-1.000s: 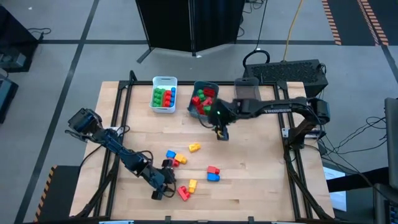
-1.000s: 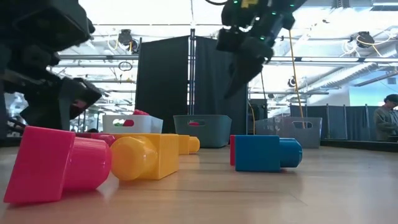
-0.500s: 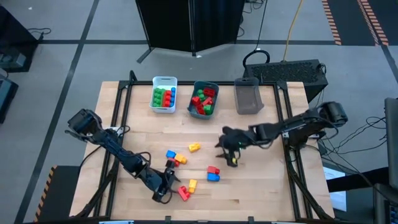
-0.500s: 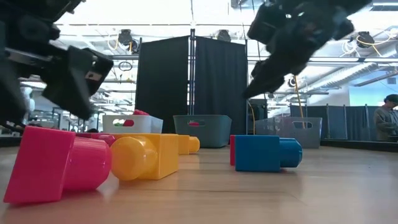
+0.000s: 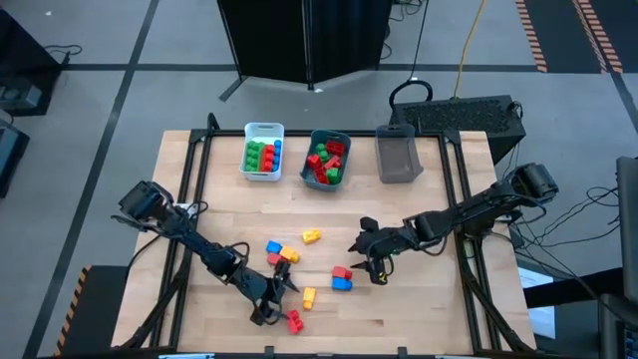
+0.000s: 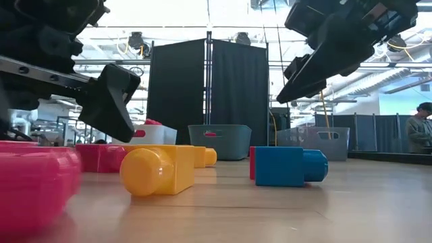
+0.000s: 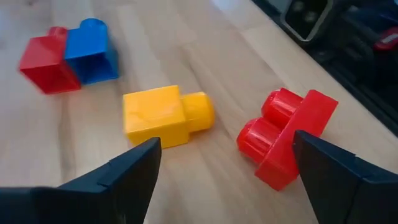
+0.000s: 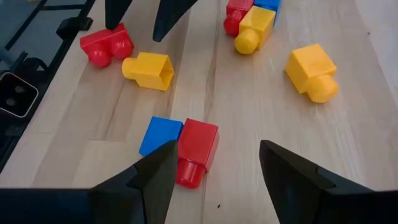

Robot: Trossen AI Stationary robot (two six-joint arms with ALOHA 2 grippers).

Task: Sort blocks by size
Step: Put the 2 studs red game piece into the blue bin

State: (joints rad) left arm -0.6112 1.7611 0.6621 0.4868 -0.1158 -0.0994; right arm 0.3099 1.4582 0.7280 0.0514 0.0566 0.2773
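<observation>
Loose blocks lie on their sides on the wooden table point(image 5: 419, 309). My left gripper point(image 5: 279, 299) is open and empty near the front, just short of a yellow block point(image 7: 165, 115) and a red two-stud block point(image 7: 286, 134). My right gripper point(image 5: 371, 267) is open and empty, hovering beside a red block point(image 8: 196, 149) and a blue block point(image 8: 160, 135) that touch each other. More yellow, red and blue blocks point(image 5: 281, 251) lie between the arms, and one yellow block point(image 5: 312, 236) lies farther back. In the low view the blue block point(image 6: 283, 165) and the yellow block point(image 6: 162, 169) rest on the table.
Three bins stand in a row at the far edge: a white bin point(image 5: 247, 150) with green, red and blue blocks, a teal bin point(image 5: 344, 140) with red and green blocks, and a grey bin point(image 5: 397, 158). The near right part of the table is bare wood.
My right gripper has gone from beside the teal bin toward the near edge and down, to the red and blue blocks. My left gripper has shifted a little toward the right. The red two-stud block has slid slightly toward the near edge.
</observation>
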